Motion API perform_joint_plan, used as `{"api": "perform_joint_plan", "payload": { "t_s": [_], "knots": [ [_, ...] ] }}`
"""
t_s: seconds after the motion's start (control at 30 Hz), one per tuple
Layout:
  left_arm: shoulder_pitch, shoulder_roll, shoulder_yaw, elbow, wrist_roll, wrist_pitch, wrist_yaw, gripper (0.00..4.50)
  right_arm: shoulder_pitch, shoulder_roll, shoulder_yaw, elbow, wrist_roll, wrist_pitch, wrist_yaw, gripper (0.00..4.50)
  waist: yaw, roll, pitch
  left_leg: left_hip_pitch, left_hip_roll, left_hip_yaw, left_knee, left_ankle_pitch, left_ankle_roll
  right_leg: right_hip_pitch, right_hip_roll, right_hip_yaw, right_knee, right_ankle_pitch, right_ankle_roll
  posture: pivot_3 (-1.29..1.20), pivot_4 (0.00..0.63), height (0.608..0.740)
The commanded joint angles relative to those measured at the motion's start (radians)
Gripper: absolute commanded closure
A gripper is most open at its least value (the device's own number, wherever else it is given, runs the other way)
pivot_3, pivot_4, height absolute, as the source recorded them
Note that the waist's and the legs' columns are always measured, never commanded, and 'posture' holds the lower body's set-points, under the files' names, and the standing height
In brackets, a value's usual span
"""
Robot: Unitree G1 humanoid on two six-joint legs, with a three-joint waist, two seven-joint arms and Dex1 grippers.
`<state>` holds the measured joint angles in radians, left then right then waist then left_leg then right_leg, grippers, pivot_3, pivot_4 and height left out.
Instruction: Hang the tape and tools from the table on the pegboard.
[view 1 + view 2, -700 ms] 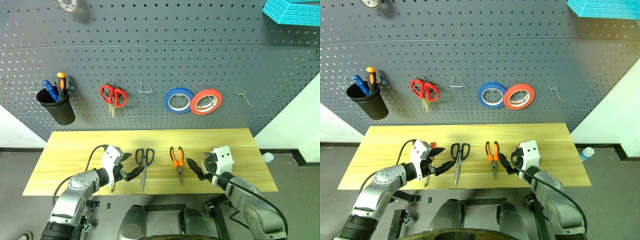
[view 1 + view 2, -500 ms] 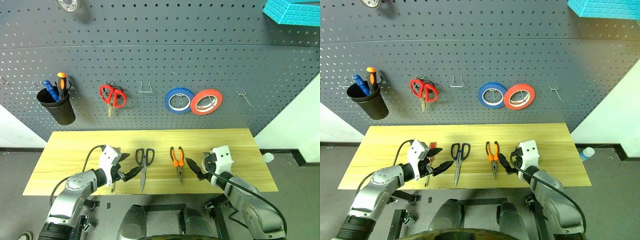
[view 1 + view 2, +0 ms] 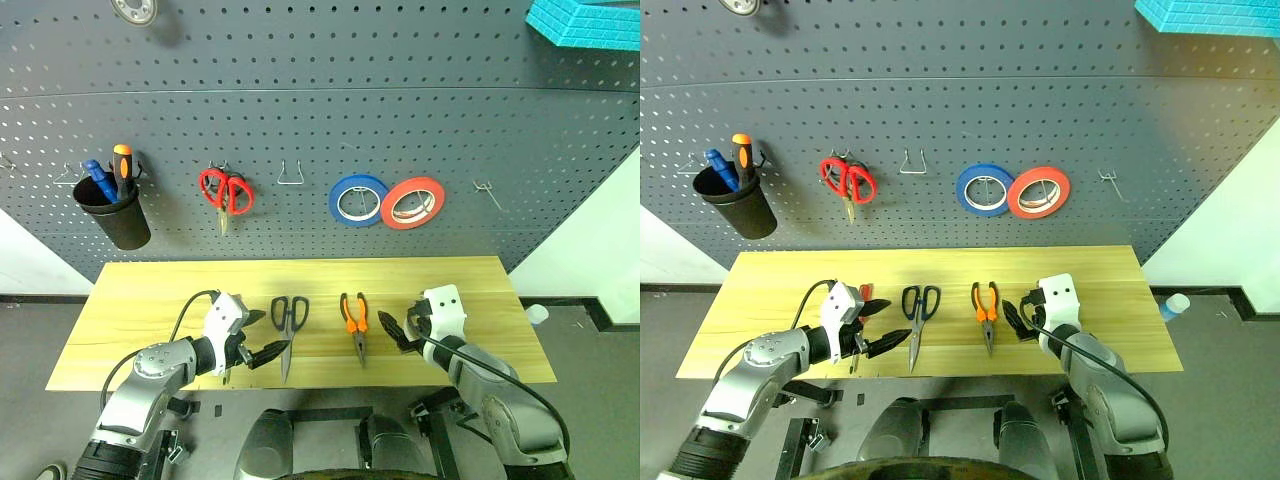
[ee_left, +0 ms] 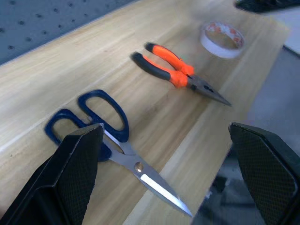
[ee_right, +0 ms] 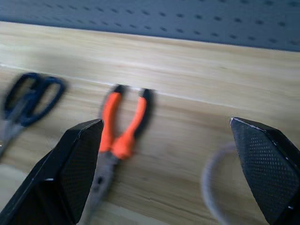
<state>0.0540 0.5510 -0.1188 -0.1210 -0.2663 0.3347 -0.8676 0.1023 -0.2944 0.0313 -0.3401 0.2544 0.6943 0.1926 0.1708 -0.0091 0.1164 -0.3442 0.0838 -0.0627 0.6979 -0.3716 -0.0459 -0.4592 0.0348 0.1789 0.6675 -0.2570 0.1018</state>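
Note:
On the light wooden table (image 3: 140, 290) lie dark-handled scissors (image 3: 288, 320) and orange-and-black pliers (image 3: 353, 320), blades toward the front edge. The cream-white tape (image 4: 222, 40) lies flat to the right of the pliers, largely hidden behind my right gripper in the eye views. A slim red-handled screwdriver (image 3: 866, 293) peeks out behind my left gripper. My left gripper (image 3: 262, 335) hovers open just left of the scissors. Open as well, my right gripper (image 3: 393, 333) hangs between the pliers and the tape. The dark grey pegboard (image 3: 300, 110) rises behind the table.
Hung on the pegboard are red-handled scissors (image 3: 226, 192), a blue roll (image 3: 358, 200), a red roll (image 3: 412, 203) and a black cup (image 3: 112, 215) holding screwdrivers. Bare hooks (image 3: 291, 175) stand between the scissors and rolls, with another hook (image 3: 487, 192) right of the red roll.
My right gripper has edged slightly back from the table's front edge. My left gripper has barely shifted. The tools lie as before.

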Motion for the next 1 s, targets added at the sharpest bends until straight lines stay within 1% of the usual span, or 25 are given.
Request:
{"api": "perform_joint_plan", "payload": {
  "t_s": [0.03, 0.17, 0.27, 0.43, 0.6, 0.67, 0.8, 1.0],
  "knots": [
    [-0.035, 0.016, -0.031, -0.005, 0.030, -0.035, -0.026, 0.05, -0.025, 0.010, 0.010, 0.009, -0.039, 0.024, -0.034, 0.00, 0.000, 0.002, 0.003, 0.000, 0.000, 0.000, 0.000, 0.000, 0.000, 0.000, 0.000, 0.000, 0.000, 0.000, 0.000, 0.32, 0.120, 0.677],
    [-0.067, 0.025, -0.077, 0.023, 0.077, -0.071, -0.047, 0.05, -0.061, 0.023, 0.024, 0.052, -0.069, 0.078, -0.059, 0.00, 0.000, 0.004, 0.009, -0.001, 0.000, 0.000, 0.000, 0.000, 0.000, -0.001, 0.000, 0.000, 0.000, 0.000, 0.000, 0.32, 0.132, 0.677],
    [-0.078, 0.017, -0.088, 0.031, 0.084, -0.080, -0.047, 0.05, -0.078, 0.031, 0.025, 0.065, -0.072, 0.108, -0.060, 0.00, -0.002, 0.005, 0.015, -0.002, 0.000, 0.000, 0.000, 0.000, 0.000, -0.002, 0.000, 0.000, 0.000, 0.000, -0.001, 0.31, 0.141, 0.677],
    [-0.074, -0.005, -0.092, 0.018, 0.076, -0.099, -0.045, 0.05, -0.083, 0.029, 0.035, 0.083, -0.087, 0.143, -0.048, 0.00, -0.011, 0.006, 0.025, -0.007, 0.000, 0.000, 0.000, 0.000, 0.000, -0.006, 0.000, 0.000, 0.000, 0.001, -0.002, 0.31, 0.164, 0.677],
    [-0.055, -0.048, -0.071, -0.003, 0.037, -0.128, -0.043, 0.05, -0.088, 0.027, 0.040, 0.107, -0.096, 0.144, -0.035, 0.00, -0.022, 0.008, 0.044, -0.009, 0.000, 0.000, 0.001, 0.000, 0.000, -0.007, 0.000, 0.000, 0.000, 0.001, -0.002, 0.30, 0.184, 0.677],
    [-0.052, -0.054, -0.069, -0.011, 0.028, -0.126, -0.046, 0.05, -0.091, 0.029, 0.041, 0.119, -0.100, 0.140, -0.032, 0.00, -0.025, 0.006, 0.051, -0.010, 0.000, 0.000, 0.001, 0.000, 0.000, -0.008, 0.000, 0.000, 0.000, 0.001, -0.002, 0.30, 0.188, 0.677],
    [-0.045, -0.060, -0.076, -0.034, 0.015, -0.118, -0.045, 0.05, -0.095, 0.031, 0.045, 0.139, -0.107, 0.130, -0.022, 0.00, -0.026, 0.009, 0.066, -0.010, 0.000, 0.000, 0.001, 0.000, 0.000, -0.008, 0.000, 0.000, 0.000, 0.001, -0.002, 0.29, 0.203, 0.677],
    [-0.025, -0.058, -0.075, -0.074, 0.002, -0.095, -0.042, 0.05, -0.101, 0.032, 0.057, 0.162, -0.116, 0.118, -0.006, 0.00, -0.028, 0.008, 0.087, -0.011, 0.000, 0.000, 0.001, 0.000, 0.000, -0.010, 0.000, 0.000, 0.000, 0.001, -0.002, 0.29, 0.219, 0.677]
  ]
}}
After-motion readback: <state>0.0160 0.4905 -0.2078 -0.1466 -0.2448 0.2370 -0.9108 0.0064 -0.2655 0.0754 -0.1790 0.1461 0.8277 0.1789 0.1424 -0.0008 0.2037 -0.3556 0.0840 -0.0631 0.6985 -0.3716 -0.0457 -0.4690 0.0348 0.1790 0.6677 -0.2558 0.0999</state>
